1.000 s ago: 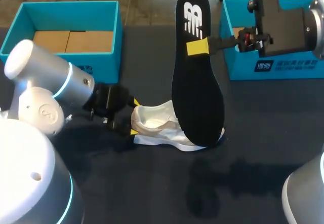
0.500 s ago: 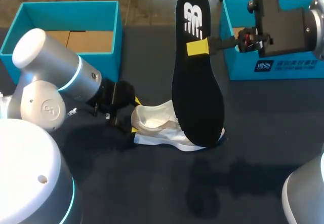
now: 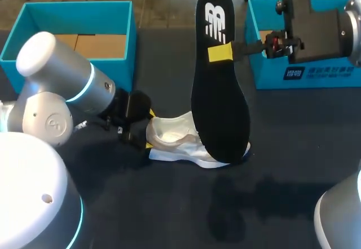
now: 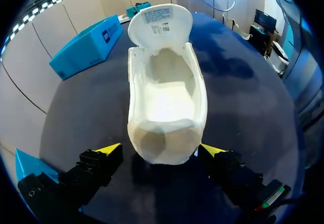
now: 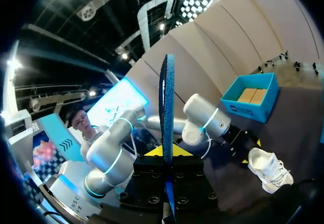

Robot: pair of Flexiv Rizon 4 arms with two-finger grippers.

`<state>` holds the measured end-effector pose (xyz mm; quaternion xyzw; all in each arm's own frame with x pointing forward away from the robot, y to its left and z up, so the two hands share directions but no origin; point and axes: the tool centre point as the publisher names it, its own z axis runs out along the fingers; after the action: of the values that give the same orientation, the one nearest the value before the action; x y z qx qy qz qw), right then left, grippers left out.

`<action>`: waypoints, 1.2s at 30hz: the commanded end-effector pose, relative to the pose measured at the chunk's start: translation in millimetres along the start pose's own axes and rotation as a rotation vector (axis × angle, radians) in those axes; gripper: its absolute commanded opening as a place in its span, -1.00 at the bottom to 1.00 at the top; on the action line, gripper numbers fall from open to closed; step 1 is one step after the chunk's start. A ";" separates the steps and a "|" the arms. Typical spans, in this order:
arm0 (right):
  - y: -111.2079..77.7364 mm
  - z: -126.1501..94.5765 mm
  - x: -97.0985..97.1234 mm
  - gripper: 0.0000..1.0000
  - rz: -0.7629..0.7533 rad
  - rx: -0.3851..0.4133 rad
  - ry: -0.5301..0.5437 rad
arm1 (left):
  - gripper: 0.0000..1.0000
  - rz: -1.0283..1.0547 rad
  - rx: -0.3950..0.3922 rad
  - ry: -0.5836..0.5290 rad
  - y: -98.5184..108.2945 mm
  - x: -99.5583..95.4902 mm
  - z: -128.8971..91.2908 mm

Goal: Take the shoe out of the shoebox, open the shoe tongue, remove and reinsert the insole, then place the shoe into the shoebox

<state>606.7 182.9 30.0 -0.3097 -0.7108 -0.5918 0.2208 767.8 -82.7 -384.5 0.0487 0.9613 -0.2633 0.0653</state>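
Setting: a robotics laboratory workcell.

Indicators:
- Two silver-grey jointed arms stand at one dark-covered table point(image 3: 282, 147). The left arm point(image 3: 62, 102) has lit blue rings at its joints. The right arm point(image 3: 333, 29) carries a black wrist unit.
- Two open teal boxes sit on the table, the left shoebox point(image 3: 121, 63) and the right shoebox point(image 3: 316, 77).
- A white shoe point(image 3: 175, 139) lies between the boxes.
- A black insole point(image 3: 217, 91) is held upright by the right arm, with its lower end well above the shoe.
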 end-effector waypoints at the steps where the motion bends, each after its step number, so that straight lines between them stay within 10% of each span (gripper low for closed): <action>1: 2.1 3.3 -0.4 -1.00 0.002 0.003 -0.001 | 1.00 0.002 -0.113 0.006 -11.8 4.9 -12.3; 22: 2.1 3.3 -0.4 -1.00 0.002 0.003 -0.001 | 1.00 0.170 -0.514 0.023 -13.2 2.8 -36.6; 36: 2.1 3.3 -0.4 -1.00 0.002 0.003 -0.001 | 1.00 0.085 -0.509 -0.016 -10.9 -10.1 -51.6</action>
<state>606.6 182.7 29.8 -0.3096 -0.7105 -0.5921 0.2208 771.6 -67.4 -339.5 0.0703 0.9930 -0.0179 0.0930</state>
